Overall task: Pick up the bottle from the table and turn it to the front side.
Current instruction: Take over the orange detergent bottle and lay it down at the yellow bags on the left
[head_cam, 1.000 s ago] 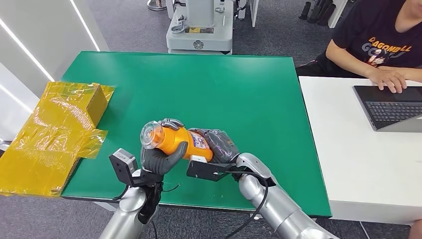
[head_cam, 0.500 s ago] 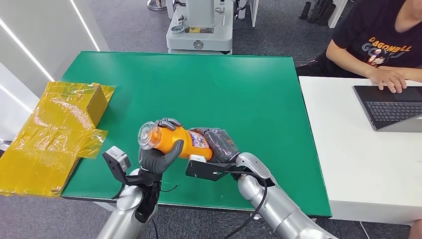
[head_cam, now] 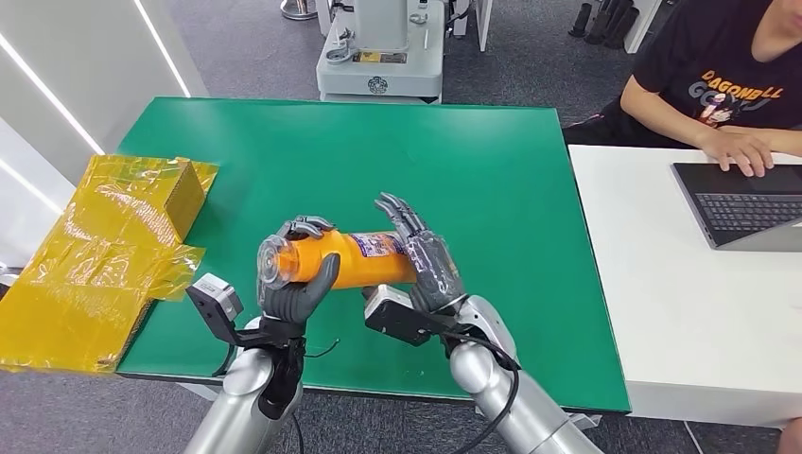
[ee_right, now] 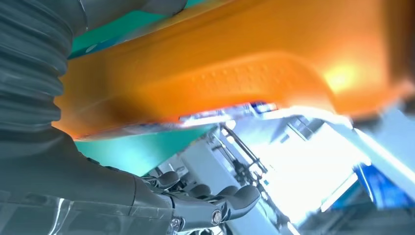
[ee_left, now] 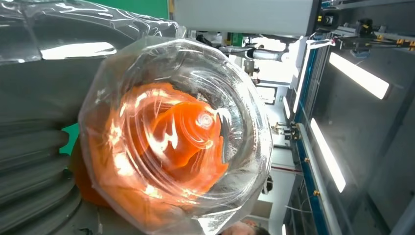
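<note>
An orange bottle (head_cam: 364,257) with a clear cap (head_cam: 274,260) lies level in the air above the front of the green table (head_cam: 473,161). My left hand (head_cam: 293,288) grips it just behind the cap, which points left. My right hand (head_cam: 426,255) stands at the bottle's other end with its fingers spread straight, gripping nothing. In the left wrist view the clear cap (ee_left: 176,132) sits close up beside my left hand (ee_left: 34,147). The right wrist view looks along the orange body (ee_right: 220,73) past my right hand's straightened fingers (ee_right: 215,203).
A cardboard box wrapped in yellow film (head_cam: 104,246) lies over the table's left edge. On the right is a white table (head_cam: 681,284) with a laptop (head_cam: 747,203), where a person (head_cam: 719,85) sits typing. A grey machine (head_cam: 378,57) stands beyond the far edge.
My right hand has let go of the bottle's base and spread its fingers. The left hand keeps its grip, and the bottle now lies more level.
</note>
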Controlling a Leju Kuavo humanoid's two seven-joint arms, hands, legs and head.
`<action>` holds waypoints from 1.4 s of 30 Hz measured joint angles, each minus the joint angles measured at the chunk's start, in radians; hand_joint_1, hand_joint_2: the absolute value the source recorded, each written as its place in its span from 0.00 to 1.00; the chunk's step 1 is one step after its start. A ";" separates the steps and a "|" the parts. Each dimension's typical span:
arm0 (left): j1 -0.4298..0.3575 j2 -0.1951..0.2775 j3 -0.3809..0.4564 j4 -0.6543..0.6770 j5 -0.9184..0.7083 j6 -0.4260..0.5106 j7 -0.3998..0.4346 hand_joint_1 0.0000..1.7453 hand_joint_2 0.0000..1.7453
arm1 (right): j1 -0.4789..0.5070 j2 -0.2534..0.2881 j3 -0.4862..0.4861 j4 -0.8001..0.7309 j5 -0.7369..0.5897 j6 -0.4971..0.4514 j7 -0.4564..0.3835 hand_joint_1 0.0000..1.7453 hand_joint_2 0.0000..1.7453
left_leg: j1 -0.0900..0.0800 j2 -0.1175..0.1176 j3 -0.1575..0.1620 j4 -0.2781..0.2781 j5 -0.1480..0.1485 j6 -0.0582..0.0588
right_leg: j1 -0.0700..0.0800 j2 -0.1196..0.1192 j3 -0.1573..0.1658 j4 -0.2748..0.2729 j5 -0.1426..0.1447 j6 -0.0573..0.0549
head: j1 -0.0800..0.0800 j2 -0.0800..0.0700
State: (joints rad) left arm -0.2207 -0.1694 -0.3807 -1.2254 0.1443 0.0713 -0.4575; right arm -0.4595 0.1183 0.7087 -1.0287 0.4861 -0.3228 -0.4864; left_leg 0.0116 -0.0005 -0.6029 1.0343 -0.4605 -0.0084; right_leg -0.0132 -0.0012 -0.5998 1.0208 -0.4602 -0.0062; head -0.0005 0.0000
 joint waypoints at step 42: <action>-0.040 0.159 0.100 -0.118 -0.250 0.157 0.019 1.00 1.00 | 0.262 -0.008 -0.033 -0.457 -0.142 -0.111 -0.034 0.00 1.00 | 0.000 0.001 0.000 0.000 0.000 0.000 | 0.000 0.001 -0.001 0.001 0.000 0.000 | 0.000 0.000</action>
State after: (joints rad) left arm -0.2608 -0.0106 -0.2804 -1.3430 -0.1056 0.2281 -0.4381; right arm -0.1975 0.1103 0.6754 -1.4859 0.3441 -0.4333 -0.5207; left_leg 0.0119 0.0006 -0.6025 1.0341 -0.4606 -0.0088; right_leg -0.0131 0.0000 -0.6006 1.0213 -0.4603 -0.0065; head -0.0005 0.0000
